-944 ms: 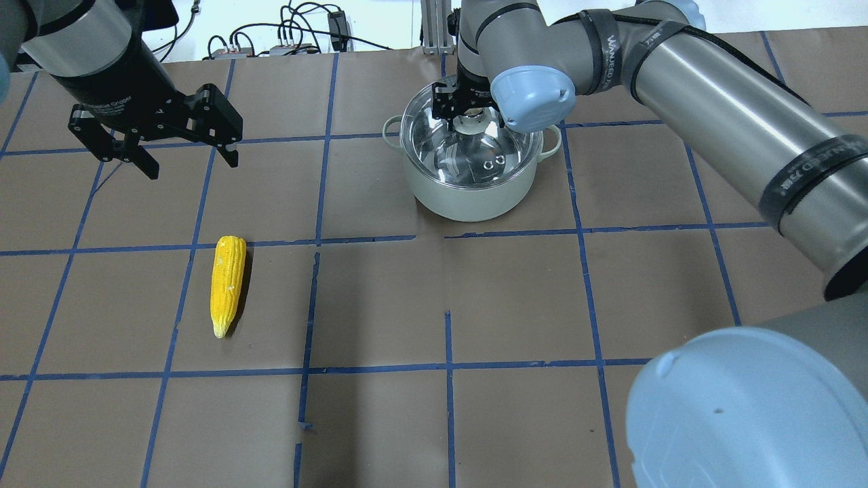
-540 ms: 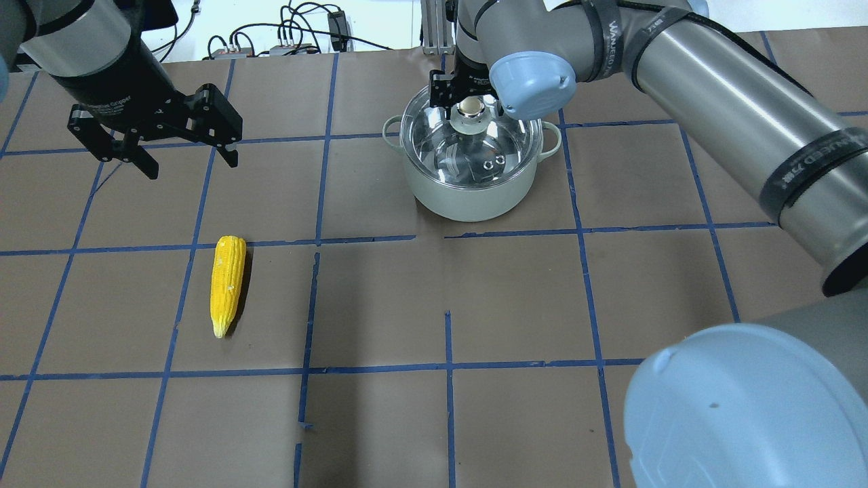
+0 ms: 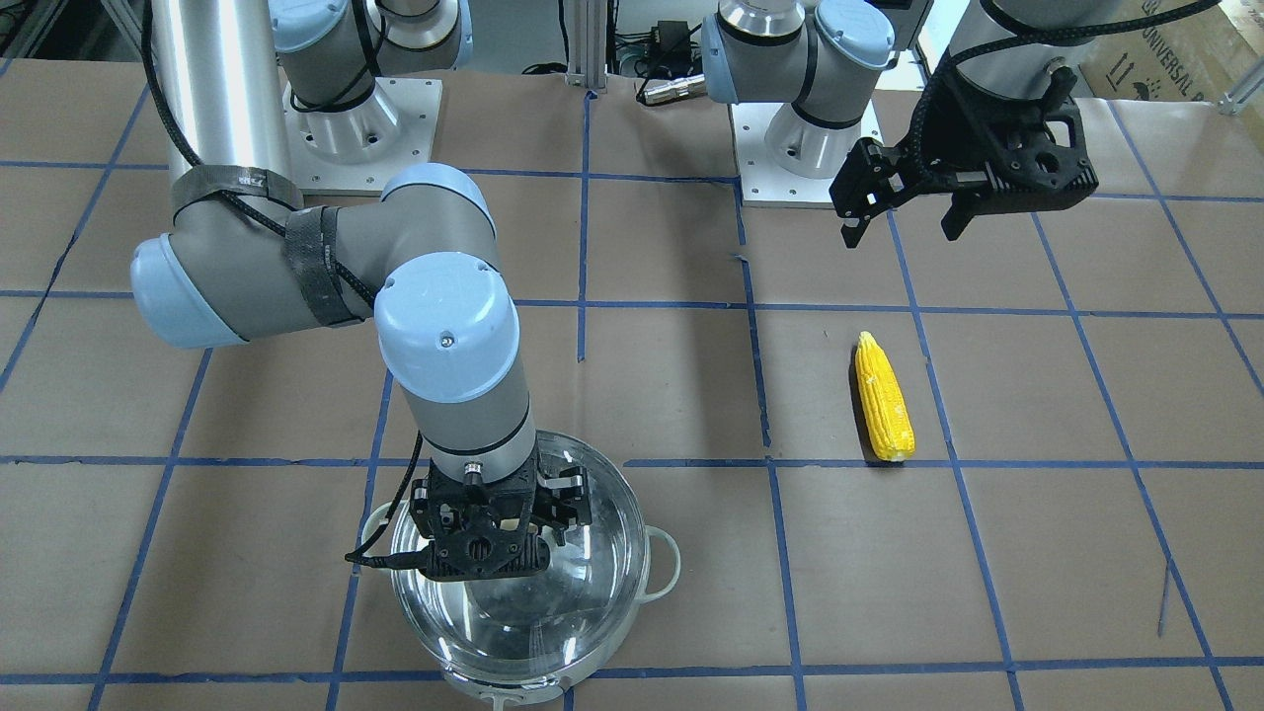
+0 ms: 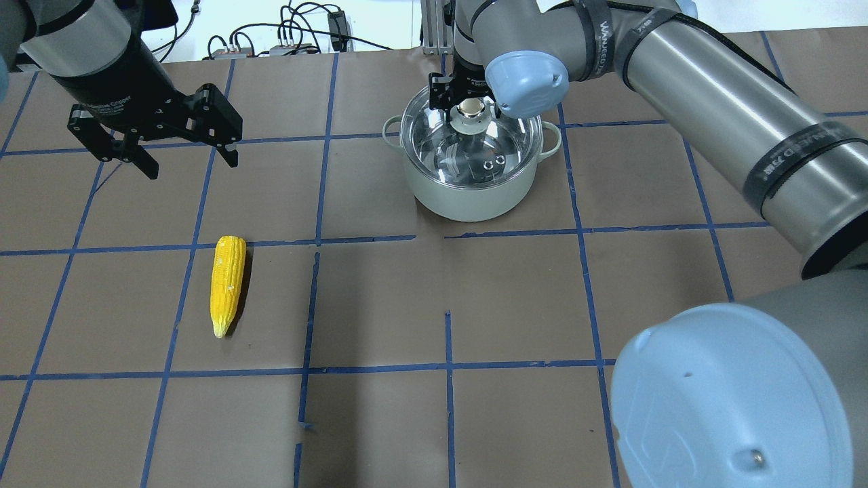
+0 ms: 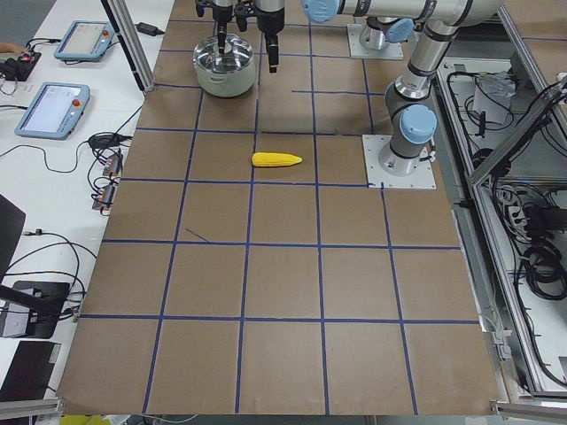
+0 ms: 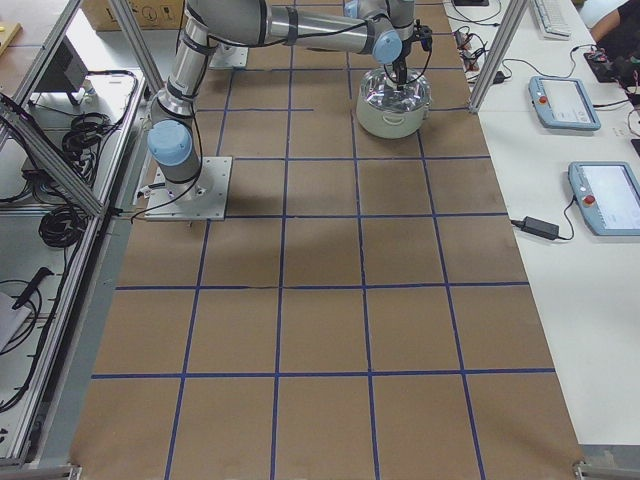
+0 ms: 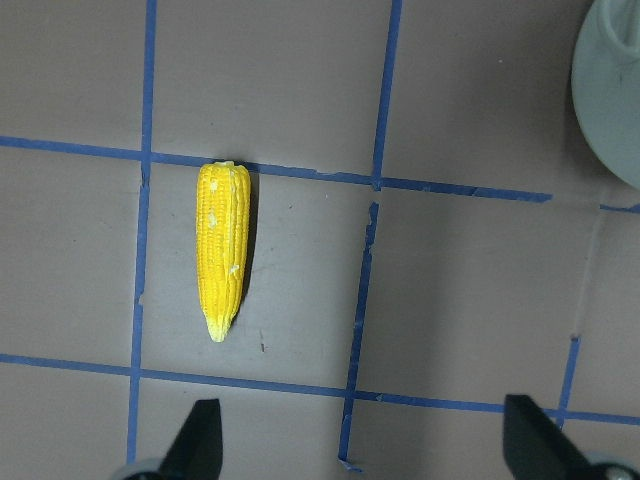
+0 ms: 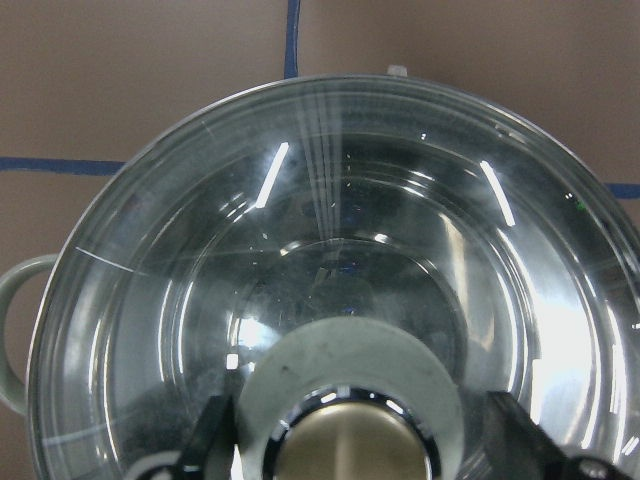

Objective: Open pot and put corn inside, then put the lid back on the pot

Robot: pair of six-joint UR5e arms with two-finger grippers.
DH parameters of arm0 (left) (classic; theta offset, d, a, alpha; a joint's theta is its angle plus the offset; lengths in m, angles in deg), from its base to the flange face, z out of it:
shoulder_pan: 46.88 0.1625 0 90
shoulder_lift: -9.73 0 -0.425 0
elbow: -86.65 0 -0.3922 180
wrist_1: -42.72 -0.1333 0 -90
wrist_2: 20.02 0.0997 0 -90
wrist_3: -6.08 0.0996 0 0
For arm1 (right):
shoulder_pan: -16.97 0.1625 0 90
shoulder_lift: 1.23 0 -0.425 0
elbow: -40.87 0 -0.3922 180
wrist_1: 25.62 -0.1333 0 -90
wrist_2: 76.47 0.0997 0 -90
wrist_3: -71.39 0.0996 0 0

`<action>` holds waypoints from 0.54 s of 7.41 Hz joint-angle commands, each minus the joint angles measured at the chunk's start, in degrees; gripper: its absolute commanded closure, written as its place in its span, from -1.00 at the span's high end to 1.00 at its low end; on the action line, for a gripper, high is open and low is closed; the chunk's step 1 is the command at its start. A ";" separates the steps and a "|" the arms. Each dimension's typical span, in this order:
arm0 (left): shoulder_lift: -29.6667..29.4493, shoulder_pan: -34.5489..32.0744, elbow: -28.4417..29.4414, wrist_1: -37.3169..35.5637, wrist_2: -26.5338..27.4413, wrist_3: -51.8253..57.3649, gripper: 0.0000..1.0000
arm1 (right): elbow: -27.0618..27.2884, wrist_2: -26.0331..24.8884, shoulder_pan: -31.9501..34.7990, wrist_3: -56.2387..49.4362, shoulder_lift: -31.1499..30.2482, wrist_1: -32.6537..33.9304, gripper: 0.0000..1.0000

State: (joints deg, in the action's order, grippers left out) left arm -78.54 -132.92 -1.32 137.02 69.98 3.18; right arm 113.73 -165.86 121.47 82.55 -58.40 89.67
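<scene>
The right gripper [image 4: 466, 102] hangs right over the lid [image 8: 340, 200], which sits on the pot [image 4: 468, 200]. In its wrist view the jaws stand apart at 3 and 9 o'clock of the knob [image 8: 350, 400], pinching nothing, so closing there should take it. The corn [image 7: 222, 250] lies on the bench [image 4: 515, 305], its long axis running 12 to 6 with the tip at 6. It is at 11 o'clock from the open, empty left gripper [image 7: 365, 435], the nearer one.
</scene>
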 commanded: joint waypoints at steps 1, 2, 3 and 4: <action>0.03 0.00 0.00 0.00 0.00 0.00 1.00 | -0.08 -0.08 0.00 0.00 -0.05 -0.16 0.61; 0.03 0.00 0.00 0.00 0.00 0.00 1.00 | -0.08 -0.08 0.00 0.00 0.04 -0.16 0.61; 0.03 0.00 0.00 0.00 0.00 0.00 1.00 | -0.17 -0.08 0.00 -0.09 -0.05 -0.16 0.63; 0.03 0.00 0.00 0.00 0.00 0.00 1.00 | -0.17 0.01 0.00 0.00 -0.05 -0.07 0.67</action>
State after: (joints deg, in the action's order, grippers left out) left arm -78.52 -132.92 -1.32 137.02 69.98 3.18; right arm 113.61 -165.93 121.47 82.52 -58.40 89.52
